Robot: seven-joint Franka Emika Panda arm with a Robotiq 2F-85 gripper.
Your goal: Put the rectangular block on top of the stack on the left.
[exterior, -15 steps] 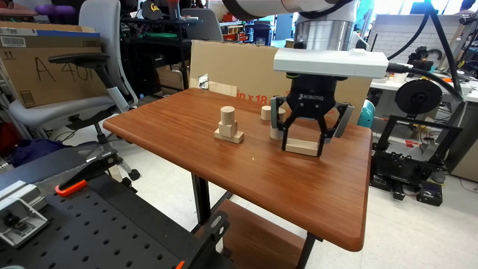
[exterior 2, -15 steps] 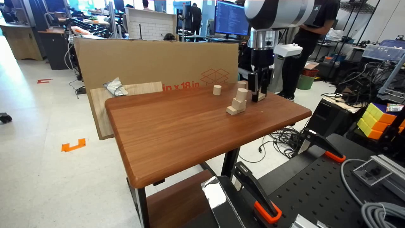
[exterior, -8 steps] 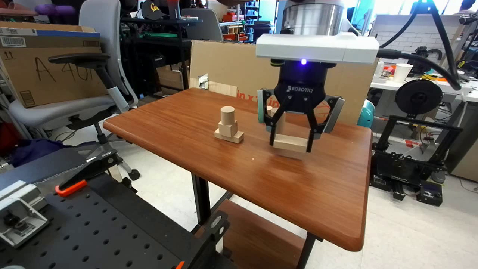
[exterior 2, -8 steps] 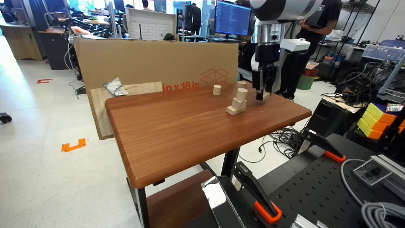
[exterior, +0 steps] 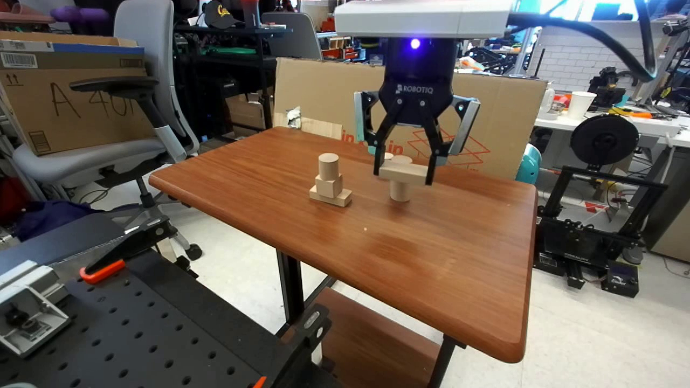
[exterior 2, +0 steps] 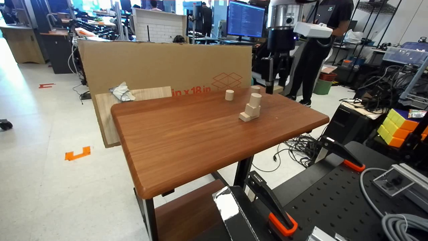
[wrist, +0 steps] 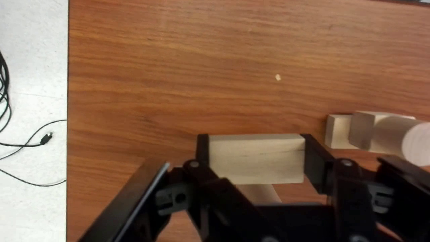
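Note:
The rectangular block [exterior: 402, 172] is pale wood, held level in the air above the table. My gripper [exterior: 405, 175] is shut on its two short ends. The wrist view shows the block [wrist: 257, 159] between the black fingers; in an exterior view the block [exterior 2: 278, 88] is partly hidden behind them. The stack [exterior: 329, 187] stands on the table, left of and lower than the gripper: a flat base, a cube and an upright cylinder on top. The stack also shows in an exterior view [exterior 2: 252, 108] and at the right of the wrist view [wrist: 339, 132].
A tall upright pale round piece [exterior: 399, 192] stands behind the held block, partly covered by it. A short cylinder [exterior 2: 229, 95] stands farther off. A cardboard sheet [exterior 2: 160, 67] stands along the far side of the brown table [exterior 2: 187, 134].
My gripper has lifted the rectangular block off the table and moved up and towards the stack's side in an exterior view. The stack and the other pieces have not moved.

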